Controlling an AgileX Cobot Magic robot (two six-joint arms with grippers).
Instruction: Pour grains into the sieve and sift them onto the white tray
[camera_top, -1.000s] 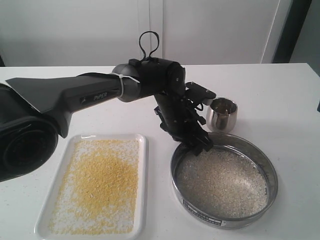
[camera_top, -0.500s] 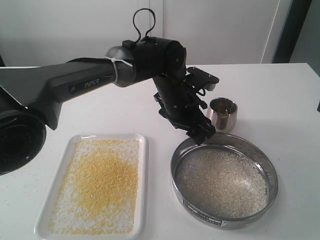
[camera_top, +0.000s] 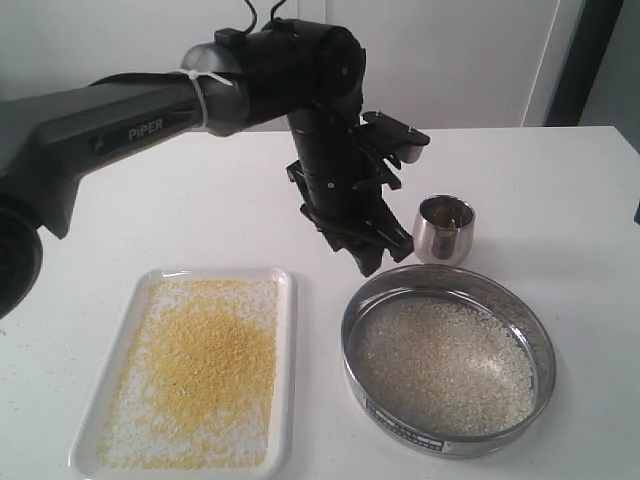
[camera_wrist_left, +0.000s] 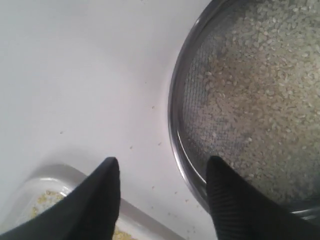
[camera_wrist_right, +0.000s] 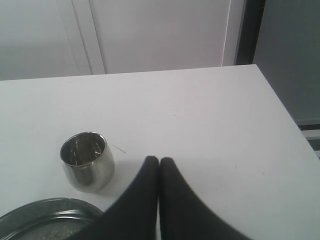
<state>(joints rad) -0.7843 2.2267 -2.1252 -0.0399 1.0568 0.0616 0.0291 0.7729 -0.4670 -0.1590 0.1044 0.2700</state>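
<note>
The sieve (camera_top: 470, 443) stands on the table at the right, with whitish grains (camera_top: 445, 365) spread over its mesh. Golden-yellow grains (camera_top: 205, 360), with paler ones round them, cover the white tray (camera_top: 288, 360) at the left. My left gripper (camera_top: 383, 252) hangs open above the sieve's far-left rim and holds nothing. In the left wrist view its gripper (camera_wrist_left: 164, 160) is spread over bare table, between the sieve's rim (camera_wrist_left: 175, 125) and a corner of the tray (camera_wrist_left: 55, 175). My right gripper (camera_wrist_right: 159, 160) is shut and empty above the table; it is outside the exterior view.
A small steel cup (camera_top: 444, 228) stands upright just behind the sieve, close to the left gripper; in the right wrist view the cup (camera_wrist_right: 86, 160) is near the sieve's edge (camera_wrist_right: 45, 212). A few stray grains lie on the table between tray and sieve.
My left arm has risen from the sieve's far rim and drawn back a little to the left. Sieve, tray and cup have stayed in place.
</note>
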